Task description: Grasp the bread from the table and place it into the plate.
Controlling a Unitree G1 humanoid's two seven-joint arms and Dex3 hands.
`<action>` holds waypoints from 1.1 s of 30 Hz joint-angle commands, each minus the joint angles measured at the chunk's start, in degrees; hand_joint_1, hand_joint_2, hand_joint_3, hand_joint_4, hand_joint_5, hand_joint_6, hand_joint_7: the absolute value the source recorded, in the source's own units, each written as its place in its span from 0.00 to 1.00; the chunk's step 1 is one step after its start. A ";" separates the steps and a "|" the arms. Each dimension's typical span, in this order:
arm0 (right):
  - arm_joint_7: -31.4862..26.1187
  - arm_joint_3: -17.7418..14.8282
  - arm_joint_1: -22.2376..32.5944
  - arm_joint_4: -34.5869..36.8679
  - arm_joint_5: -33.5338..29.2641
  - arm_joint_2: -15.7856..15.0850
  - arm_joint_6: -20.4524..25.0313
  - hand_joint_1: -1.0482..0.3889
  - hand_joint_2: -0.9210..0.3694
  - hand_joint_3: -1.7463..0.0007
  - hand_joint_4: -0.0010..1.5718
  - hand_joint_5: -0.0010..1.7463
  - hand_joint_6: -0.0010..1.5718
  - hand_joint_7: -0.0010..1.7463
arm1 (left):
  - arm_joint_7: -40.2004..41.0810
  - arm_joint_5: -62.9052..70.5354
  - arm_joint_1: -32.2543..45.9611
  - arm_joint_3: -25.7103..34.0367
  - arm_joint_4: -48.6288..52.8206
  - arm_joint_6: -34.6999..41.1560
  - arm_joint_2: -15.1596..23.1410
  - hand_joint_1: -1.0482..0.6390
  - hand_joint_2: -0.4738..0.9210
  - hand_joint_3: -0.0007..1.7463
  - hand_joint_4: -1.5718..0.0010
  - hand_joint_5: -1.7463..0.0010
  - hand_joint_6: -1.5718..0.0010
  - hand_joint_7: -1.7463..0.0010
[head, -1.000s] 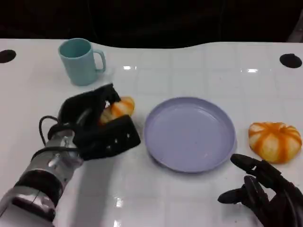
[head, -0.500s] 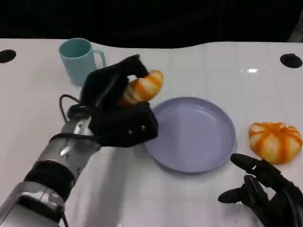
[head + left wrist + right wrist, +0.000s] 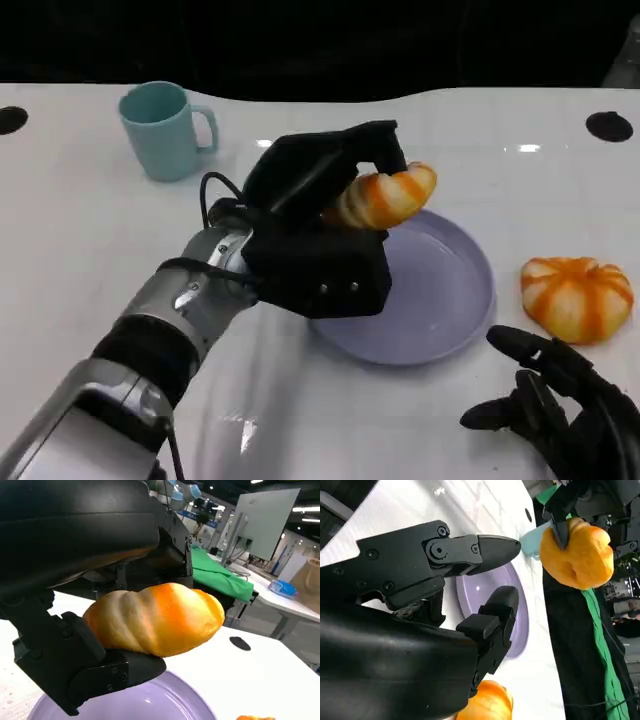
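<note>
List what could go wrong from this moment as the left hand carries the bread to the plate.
1. The left hand holds the bread above the plate; released here, it might roll off onto the table.
2. Much of the bread sticks out past the fingers, so it could slip mid-carry.
3. The second bread lies close beside the plate; overshooting might bump it.

Count of things on and over the table

Two breads: one (image 3: 385,197) at frame centre, one (image 3: 577,298) at right edge. One plate (image 3: 440,300) in the middle, one cup (image 3: 160,130) at upper left (teal, with a handle). Two hands: left (image 3: 320,235) at centre, right (image 3: 565,410) at lower right.
</note>
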 commanded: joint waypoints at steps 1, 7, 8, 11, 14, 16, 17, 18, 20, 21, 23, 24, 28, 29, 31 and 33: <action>0.03 -0.63 0.04 0.02 0.62 -0.69 -0.10 0.18 0.00 0.83 0.53 0.59 0.55 0.35 | -0.49 -0.40 -1.41 0.42 0.41 -0.71 0.50 0.53 0.66 0.74 0.41 0.00 0.53 0.00; -0.63 0.25 1.22 -1.42 -0.91 -0.64 -0.92 0.19 0.00 0.81 0.52 0.60 0.54 0.35 | -5.17 1.95 -4.85 -3.21 6.39 1.35 -2.50 0.52 0.72 0.66 0.42 0.00 0.55 0.00; -0.67 0.37 1.37 -1.57 -1.05 -0.65 -1.07 0.19 0.00 0.81 0.51 0.61 0.54 0.36 | -6.39 2.07 -5.56 -3.66 7.52 1.74 -2.82 0.52 0.73 0.64 0.43 0.00 0.54 0.08; -0.64 0.40 1.43 -1.65 -1.07 -0.63 -1.08 0.20 0.00 0.81 0.51 0.61 0.54 0.36 | -7.34 1.84 -6.28 -3.68 8.66 1.79 -2.93 0.53 0.73 0.63 0.44 0.00 0.53 0.14; -0.50 0.45 1.37 -1.65 -0.87 -0.53 -0.95 0.20 0.00 0.81 0.51 0.61 0.54 0.36 | -11.55 0.98 -7.12 -3.30 9.47 2.15 -2.55 0.53 0.73 0.63 0.44 0.00 0.53 0.15; -0.31 0.51 1.28 -1.58 -0.61 -0.40 -0.82 0.20 0.00 0.81 0.50 0.62 0.53 0.36 | -17.10 -0.29 -7.96 -2.89 9.95 2.83 -1.94 0.43 0.93 0.24 0.65 0.53 0.65 0.71; -0.50 0.62 1.31 -1.73 -0.72 -0.30 -0.68 0.20 0.00 0.81 0.50 0.62 0.53 0.37 | -19.26 -0.13 -8.36 -3.24 9.86 3.16 -1.49 0.40 0.97 0.17 0.68 0.66 0.66 0.85; -0.67 0.69 1.35 -1.84 -0.84 -0.24 -0.60 0.20 0.00 0.81 0.51 0.62 0.53 0.37 | -20.22 0.14 -8.52 -3.50 9.65 3.34 -1.22 0.36 0.98 0.15 0.73 0.72 0.68 0.91; -0.80 0.75 1.39 -1.96 -0.73 -0.05 -0.44 0.19 0.00 0.81 0.51 0.62 0.53 0.37 | -21.95 0.50 -8.73 -3.79 9.11 3.82 -0.82 0.32 1.00 0.14 0.77 0.78 0.71 0.96; -0.77 0.74 1.39 -1.97 -0.56 0.06 -0.37 0.19 0.00 0.81 0.51 0.62 0.53 0.37 | -22.54 0.54 -8.76 -3.80 8.85 4.07 -0.71 0.31 1.00 0.15 0.79 0.80 0.72 0.97; -0.72 0.71 1.39 -1.98 -0.40 0.18 -0.30 0.19 0.00 0.81 0.51 0.62 0.53 0.37 | -23.24 0.60 -8.75 -3.78 8.47 4.39 -0.59 0.29 1.00 0.15 0.80 0.81 0.73 0.98; -0.72 0.70 1.39 -1.98 -0.41 0.19 -0.30 0.19 0.00 0.81 0.51 0.62 0.53 0.37 | -23.37 0.61 -8.71 -3.74 8.35 4.46 -0.58 0.29 1.00 0.15 0.81 0.82 0.73 0.99; -0.98 0.89 1.40 -2.31 -0.44 0.41 0.04 0.19 0.00 0.81 0.51 0.63 0.53 0.38 | -27.01 1.52 -10.01 -4.68 7.81 6.36 0.20 0.21 1.00 0.20 0.86 0.86 0.78 0.99; -0.83 0.96 1.30 -2.18 -0.42 0.42 -0.13 0.19 0.00 0.82 0.51 0.63 0.53 0.38 | -28.35 1.85 -10.49 -5.08 7.56 6.84 0.69 0.18 1.00 0.22 0.88 0.87 0.80 1.00; -0.69 1.02 1.24 -2.18 -0.18 0.47 -0.01 0.20 0.00 0.81 0.50 0.62 0.52 0.38 | -29.91 1.87 -10.74 -5.28 6.97 7.08 1.39 0.13 1.00 0.26 0.89 0.89 0.83 1.00; -1.07 1.13 1.41 -2.70 -0.17 0.56 0.56 0.20 0.00 0.82 0.51 0.62 0.53 0.38 | -31.17 1.47 -10.64 -5.16 6.17 7.08 2.01 0.10 1.00 0.29 0.90 0.89 0.83 1.00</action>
